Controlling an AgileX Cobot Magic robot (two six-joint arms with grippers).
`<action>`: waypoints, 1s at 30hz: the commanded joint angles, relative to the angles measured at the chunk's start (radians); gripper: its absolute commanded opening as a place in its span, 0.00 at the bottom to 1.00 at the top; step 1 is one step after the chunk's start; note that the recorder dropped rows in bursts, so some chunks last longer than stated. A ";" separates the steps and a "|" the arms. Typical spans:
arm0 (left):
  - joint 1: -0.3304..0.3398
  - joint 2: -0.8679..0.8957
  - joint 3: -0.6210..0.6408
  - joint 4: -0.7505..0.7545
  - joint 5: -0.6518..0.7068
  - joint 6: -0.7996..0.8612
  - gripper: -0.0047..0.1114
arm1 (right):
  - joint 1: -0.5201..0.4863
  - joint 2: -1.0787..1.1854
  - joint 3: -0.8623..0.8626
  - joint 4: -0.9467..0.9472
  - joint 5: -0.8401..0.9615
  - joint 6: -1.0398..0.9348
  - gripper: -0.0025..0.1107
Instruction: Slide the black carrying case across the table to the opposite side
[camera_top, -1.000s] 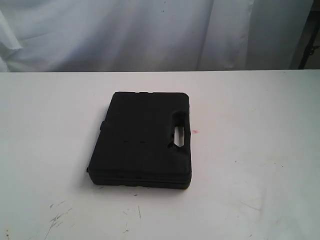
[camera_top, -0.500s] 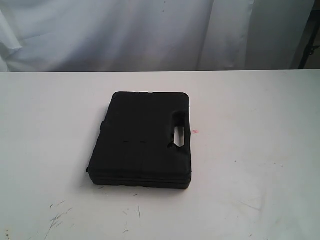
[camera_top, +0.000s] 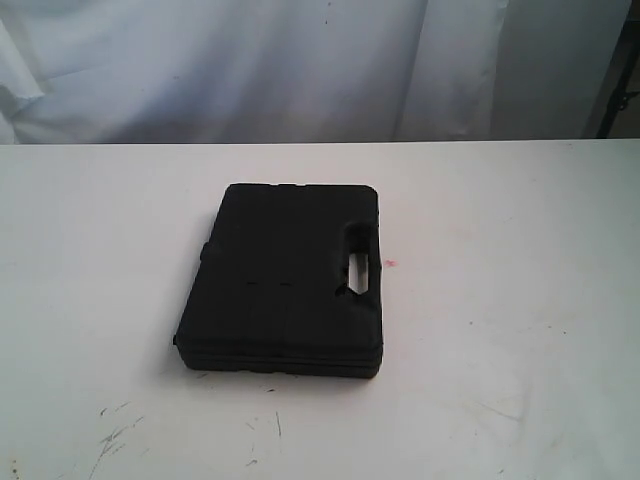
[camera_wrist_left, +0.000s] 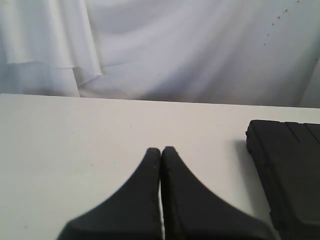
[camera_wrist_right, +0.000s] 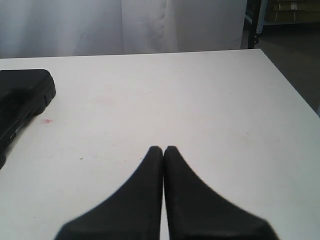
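The black case (camera_top: 283, 279) lies flat on the white table (camera_top: 500, 330), a little left of the middle, with its cut-out handle (camera_top: 359, 264) along its right edge. Neither arm shows in the exterior view. My left gripper (camera_wrist_left: 161, 149) is shut with nothing in it, hovering over bare table, and one corner of the case (camera_wrist_left: 290, 170) lies off to one side of it. My right gripper (camera_wrist_right: 163, 148) is also shut and empty, with an end of the case (camera_wrist_right: 22, 97) well apart from it.
A tiny pink spot (camera_top: 391, 264) marks the table just right of the case. Dark scuff marks (camera_top: 115, 435) lie near the front left. A white curtain (camera_top: 300, 60) hangs behind the far edge. The table's end (camera_wrist_right: 290, 90) drops off beyond my right gripper.
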 joint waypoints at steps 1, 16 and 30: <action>0.003 -0.049 0.073 -0.013 -0.040 0.010 0.04 | -0.004 -0.006 0.004 0.000 -0.013 -0.004 0.02; 0.003 -0.049 0.155 0.007 0.000 -0.004 0.04 | -0.004 -0.006 0.004 0.000 -0.013 -0.004 0.02; 0.001 -0.049 0.155 0.009 -0.013 -0.004 0.04 | -0.004 -0.006 0.004 0.000 -0.013 -0.004 0.02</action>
